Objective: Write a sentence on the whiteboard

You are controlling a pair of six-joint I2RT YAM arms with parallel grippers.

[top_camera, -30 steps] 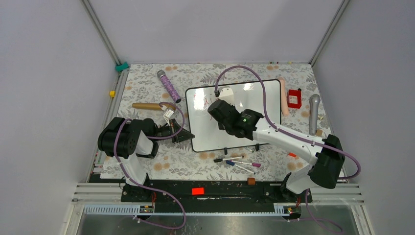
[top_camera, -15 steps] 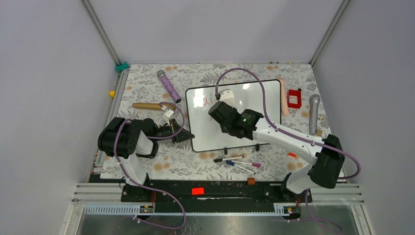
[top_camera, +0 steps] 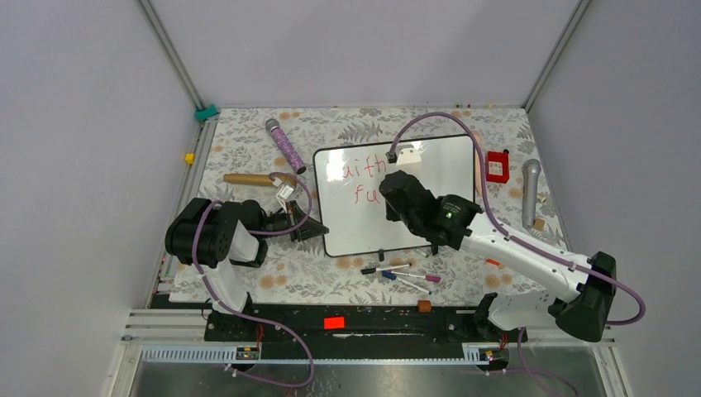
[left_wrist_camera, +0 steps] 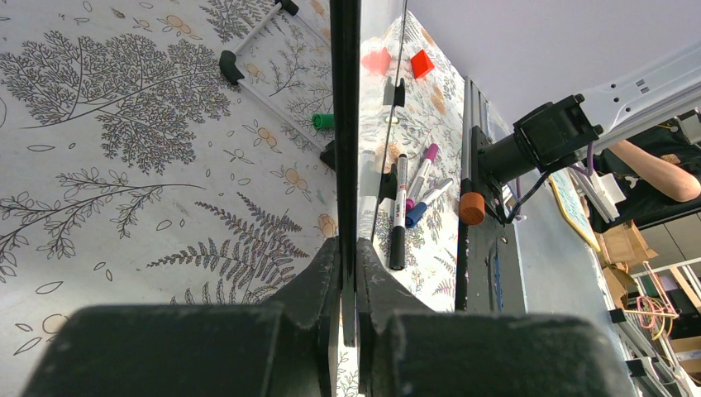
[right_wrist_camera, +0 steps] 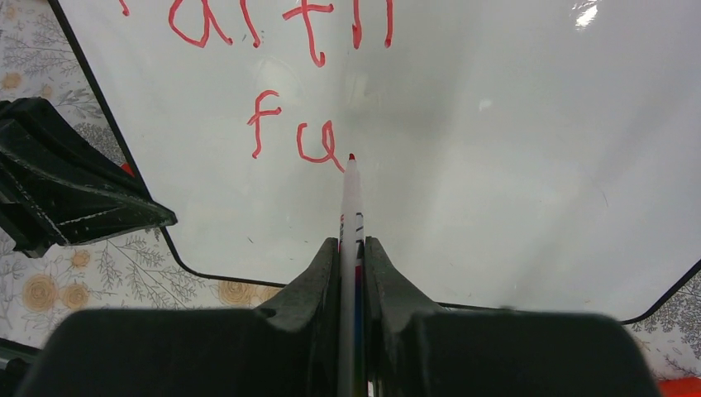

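Clenching marker, right fingers hold tip just off whiteboard ahead, beside sentence; left fingers clamp whiteboard edge.

You are reading red handwriting on the whiteboard: the sentence is showing "aith" on its top line and "fu" just beneath.
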